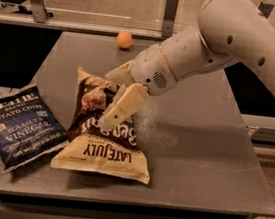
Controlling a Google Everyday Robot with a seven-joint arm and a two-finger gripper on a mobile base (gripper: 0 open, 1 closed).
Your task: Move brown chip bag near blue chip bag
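Brown bag: lies mid-surface, cream "LATE JULY" end toward the front edge, far end resting on the table.
End effector: over the bag's dark middle, its two cream fingers spread wide open, one in front and one behind.
Arm: white, reaching in from the upper right.
Blue bag: flat at the front left, just beside the brown bag, edges nearly touching.
Bag contents: both closed, insides hidden.
Ball: orange, at the far edge.
Surface: grey tabletop.
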